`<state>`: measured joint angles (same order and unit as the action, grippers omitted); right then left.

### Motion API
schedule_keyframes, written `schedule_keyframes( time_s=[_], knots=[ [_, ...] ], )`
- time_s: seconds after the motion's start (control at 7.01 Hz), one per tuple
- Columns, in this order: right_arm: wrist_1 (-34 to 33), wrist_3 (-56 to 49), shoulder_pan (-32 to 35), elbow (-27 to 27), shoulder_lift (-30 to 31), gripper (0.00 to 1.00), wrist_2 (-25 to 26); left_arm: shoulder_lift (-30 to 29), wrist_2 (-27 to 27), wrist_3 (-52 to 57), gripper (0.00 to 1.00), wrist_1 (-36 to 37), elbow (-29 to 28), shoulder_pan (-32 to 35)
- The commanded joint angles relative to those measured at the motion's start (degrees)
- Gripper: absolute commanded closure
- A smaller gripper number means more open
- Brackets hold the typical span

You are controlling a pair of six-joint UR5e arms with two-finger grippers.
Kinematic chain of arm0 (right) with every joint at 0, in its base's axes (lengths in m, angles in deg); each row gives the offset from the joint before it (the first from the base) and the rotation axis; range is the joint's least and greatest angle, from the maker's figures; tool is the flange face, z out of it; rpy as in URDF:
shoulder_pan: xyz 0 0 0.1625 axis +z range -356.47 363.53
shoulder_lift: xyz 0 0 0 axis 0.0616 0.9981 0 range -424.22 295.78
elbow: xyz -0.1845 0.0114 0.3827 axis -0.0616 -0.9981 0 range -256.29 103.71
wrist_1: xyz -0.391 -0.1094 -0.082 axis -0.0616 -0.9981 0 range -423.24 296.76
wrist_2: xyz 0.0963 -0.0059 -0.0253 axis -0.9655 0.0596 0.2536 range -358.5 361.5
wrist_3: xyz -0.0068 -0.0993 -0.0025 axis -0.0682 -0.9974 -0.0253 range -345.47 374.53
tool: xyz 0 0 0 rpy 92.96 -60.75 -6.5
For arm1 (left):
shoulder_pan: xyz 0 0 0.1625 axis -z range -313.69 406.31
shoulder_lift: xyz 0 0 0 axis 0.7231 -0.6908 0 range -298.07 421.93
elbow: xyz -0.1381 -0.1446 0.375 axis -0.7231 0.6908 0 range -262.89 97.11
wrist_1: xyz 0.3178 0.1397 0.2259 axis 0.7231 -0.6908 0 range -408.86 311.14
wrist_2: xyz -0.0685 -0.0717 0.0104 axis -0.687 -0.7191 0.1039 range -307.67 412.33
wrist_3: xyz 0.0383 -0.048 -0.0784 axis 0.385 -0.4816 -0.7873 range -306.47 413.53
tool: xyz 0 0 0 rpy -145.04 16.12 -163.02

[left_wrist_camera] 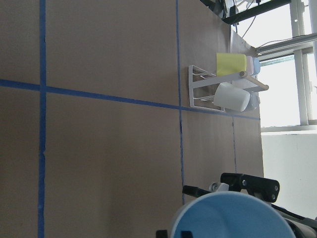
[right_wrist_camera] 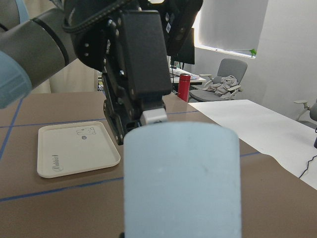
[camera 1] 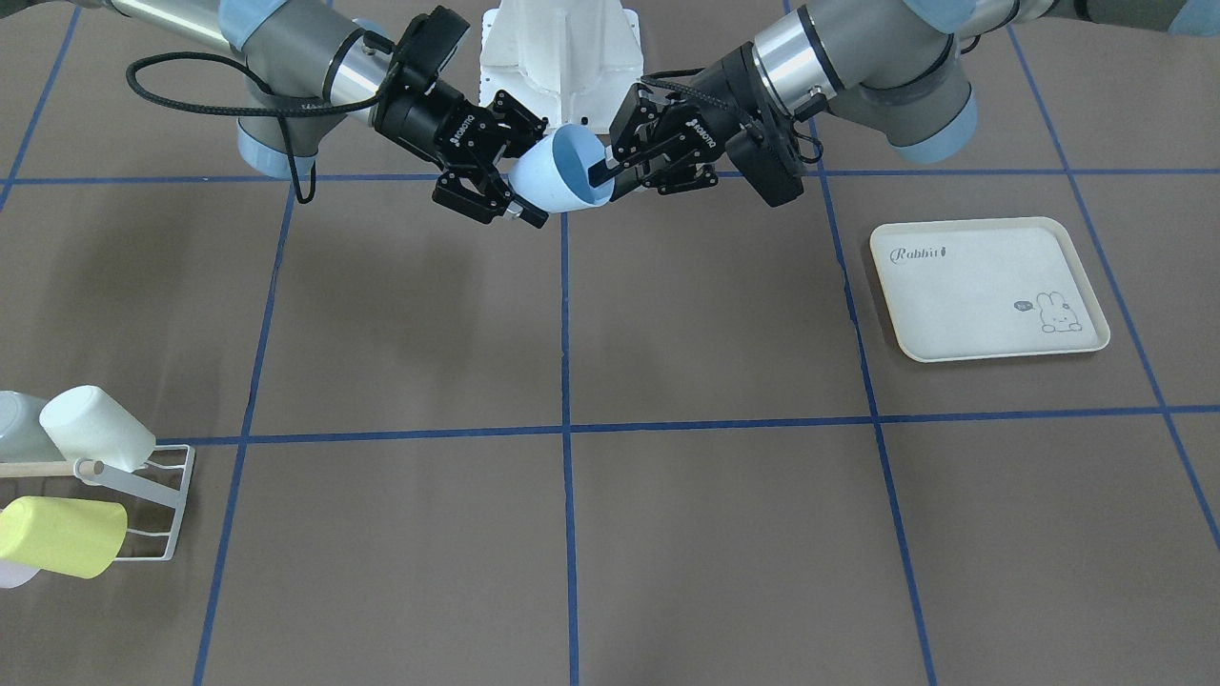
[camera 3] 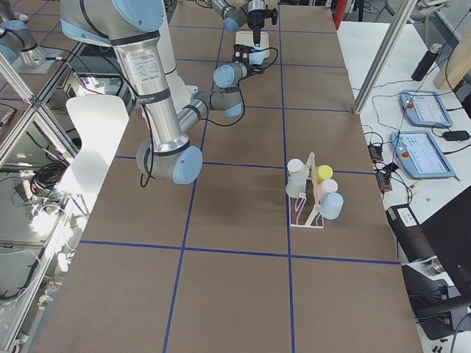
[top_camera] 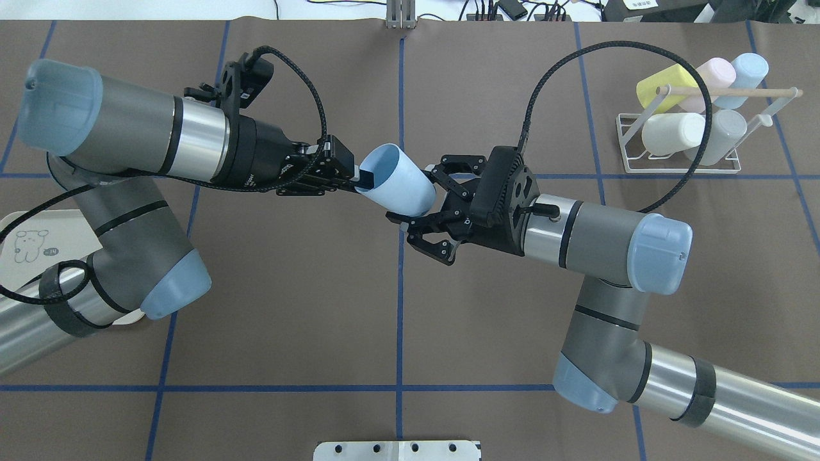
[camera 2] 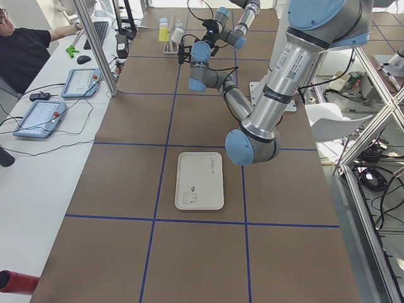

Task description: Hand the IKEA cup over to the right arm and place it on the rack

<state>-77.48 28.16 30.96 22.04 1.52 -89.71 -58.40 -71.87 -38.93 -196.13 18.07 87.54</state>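
left pincer (top_camera: 357, 184) letting go of the blue cup's rim - right pincer (top_camera: 423, 203) spread round the base. rack (top_camera: 679, 171) w/ other cups (top_camera: 672, 131) at 2 o'clock.

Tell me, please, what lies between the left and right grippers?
A light blue plastic cup, in the overhead view: the left gripper is letting go of its rim, one finger inside, while the right gripper, fingers open, flanks its closed base.
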Motion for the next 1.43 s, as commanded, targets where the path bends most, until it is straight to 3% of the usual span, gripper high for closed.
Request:
schedule_keyframes(
  time_s=[0.0,0.14,0.29,0.57,0.71,0.86,1.0,1.28],
  knots=[
    [-2.4,-0.2,1.6,0.1,1.3,0.79,0.0,0.4,-0.4,1.8,0.0,0.8,0.3,3.0],
    [-8.0,-0.6,5.0,1.1,3.0,0.86,-0.5,1.9,-1.3,6.5,0.0,3.4,0.1,5.1],
    [-18.3,-4.8,7.8,4.2,3.9,0.89,-1.1,3.5,-1.6,14.4,0.0,9.6,0.5,8.0],
    [-49.8,-21.6,13.4,14.0,4.3,0.93,-1.0,8.5,-1.7,36.3,0.0,24.0,3.1,15.0],
    [-65.8,-29.4,17.9,19.3,4.3,0.94,-0.3,13.2,-1.8,48.6,0.0,28.0,4.8,19.9],
    [-77.7,-41.6,22.9,23.4,4.6,0.93,0.1,17.7,-1.9,59.7,0.0,28.7,5.1,24.6],
    [-86.7,-55.2,27.8,25.7,5.1,0.93,2.1,20.6,-1.9,67.4,0.0,28.8,4.5,28.7],
    [-88.5,-74.3,30.0,25.3,12.1,0.94,14.5,22.5,-2.4,70.2,0.0,28.7,4.9,30.7]
  ],
)
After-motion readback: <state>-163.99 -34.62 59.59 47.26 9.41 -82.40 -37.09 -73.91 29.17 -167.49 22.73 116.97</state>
